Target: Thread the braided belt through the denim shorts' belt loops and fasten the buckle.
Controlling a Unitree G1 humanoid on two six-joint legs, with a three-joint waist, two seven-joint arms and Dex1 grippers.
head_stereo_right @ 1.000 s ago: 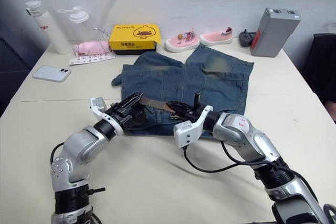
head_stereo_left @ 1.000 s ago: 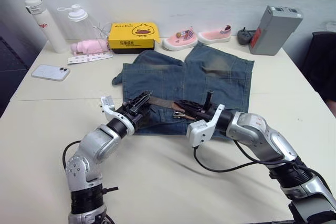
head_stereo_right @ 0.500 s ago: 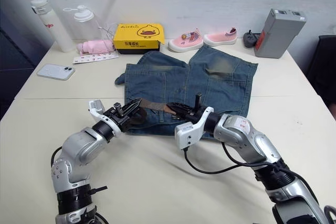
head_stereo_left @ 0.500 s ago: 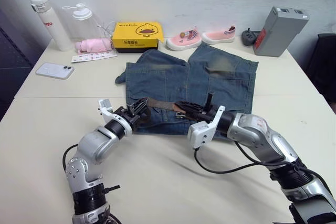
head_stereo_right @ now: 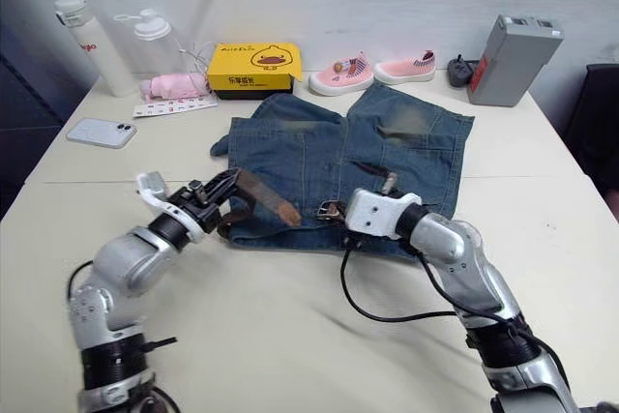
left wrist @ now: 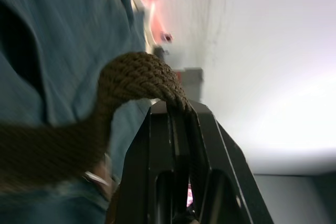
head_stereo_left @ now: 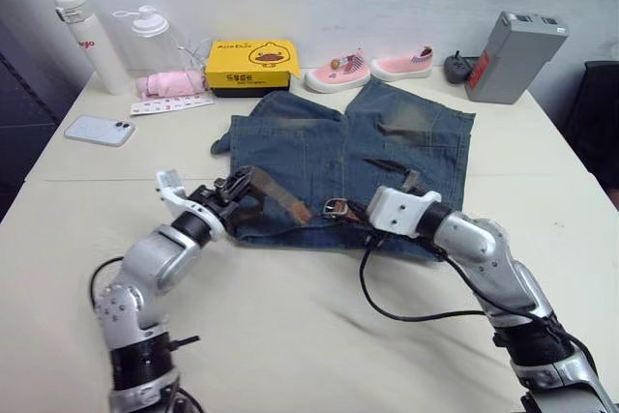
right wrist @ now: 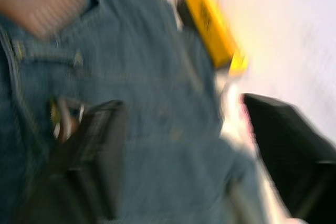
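Your left gripper pinches the belt at the shorts.
Your right gripper, frame centre, sits spread apart beside the buckle.

Matt woven braided belt, shiny metal buckle, faded denim shorts.

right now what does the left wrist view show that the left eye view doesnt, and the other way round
Left wrist view alone: the braided belt arching up close, pinched between the left gripper fingers. Left eye view alone: the right gripper beside the buckle, plus the yellow box, phone and bottles on the table. Both share the belt and denim shorts.
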